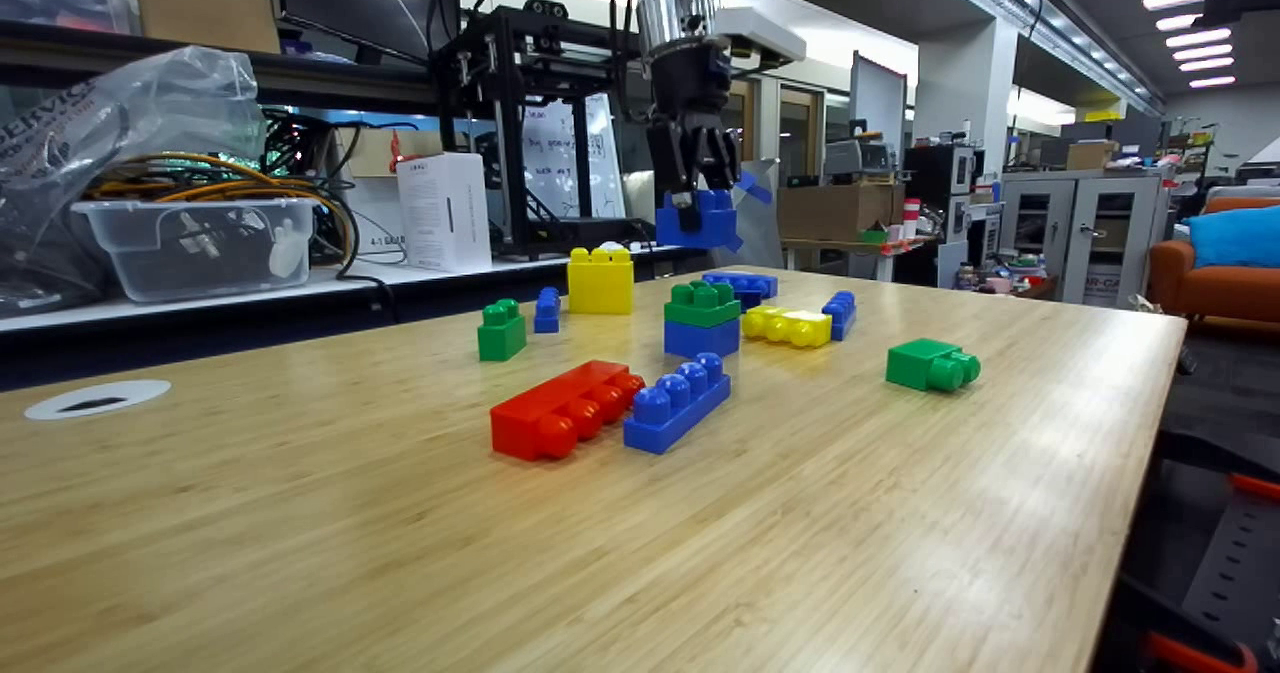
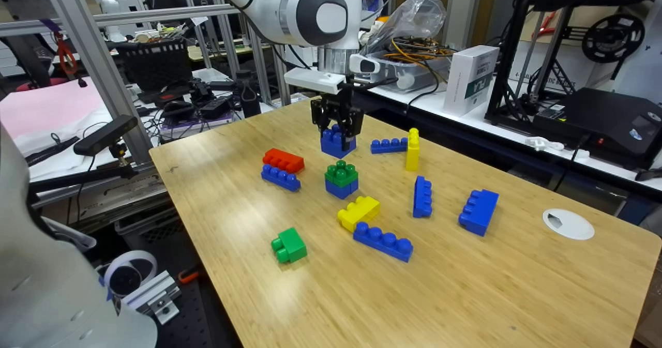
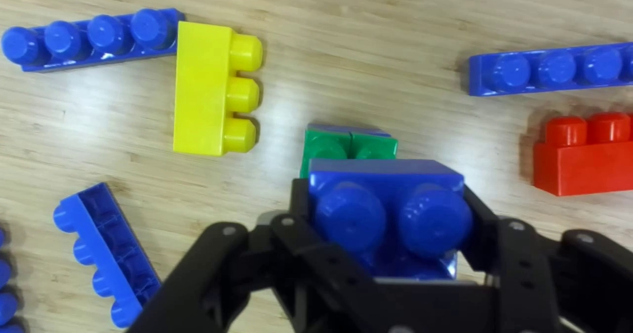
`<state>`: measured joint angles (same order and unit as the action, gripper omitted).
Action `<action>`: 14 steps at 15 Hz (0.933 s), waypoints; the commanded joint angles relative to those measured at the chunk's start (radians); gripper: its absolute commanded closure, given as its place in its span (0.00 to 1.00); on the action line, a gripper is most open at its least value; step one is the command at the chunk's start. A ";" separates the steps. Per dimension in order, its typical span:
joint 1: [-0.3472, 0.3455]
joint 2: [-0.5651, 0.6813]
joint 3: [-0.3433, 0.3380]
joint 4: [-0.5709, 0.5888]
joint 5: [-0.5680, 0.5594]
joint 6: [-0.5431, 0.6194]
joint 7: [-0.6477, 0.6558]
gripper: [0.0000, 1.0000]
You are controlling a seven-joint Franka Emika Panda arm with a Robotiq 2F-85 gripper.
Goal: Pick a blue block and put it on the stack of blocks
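The blue block (image 1: 705,223) is a chunky studded brick held in the air between my gripper's fingers (image 1: 700,199). It shows in both exterior views (image 2: 337,145) and, studs toward the camera, in the wrist view (image 3: 390,174). My gripper (image 2: 335,136) is shut on its two sides, with its fingers also in the wrist view (image 3: 386,207). The stack of blocks (image 2: 341,174), a green studded brick on a blue base, stands upright on the table. It also shows in an exterior view (image 1: 702,305). In the wrist view the held block partly hides the stack (image 3: 324,145); the two look apart.
Around the stack lie a yellow brick (image 2: 359,211), a long blue brick (image 2: 383,241), a red brick (image 2: 283,160) with another blue brick (image 2: 280,177), and a green brick (image 2: 289,245). A yellow brick (image 1: 600,283) stands upright near the table's shelf side.
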<state>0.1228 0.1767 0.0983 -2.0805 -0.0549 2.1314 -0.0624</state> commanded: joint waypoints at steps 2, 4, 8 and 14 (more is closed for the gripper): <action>-0.016 0.004 0.004 -0.001 0.035 0.016 -0.033 0.56; -0.019 0.007 0.003 -0.001 0.042 0.018 -0.038 0.56; -0.025 0.026 0.003 -0.003 0.059 0.025 -0.043 0.56; -0.022 0.064 0.004 -0.005 0.053 0.045 -0.034 0.56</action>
<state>0.1100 0.2307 0.0971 -2.0815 -0.0133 2.1427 -0.0741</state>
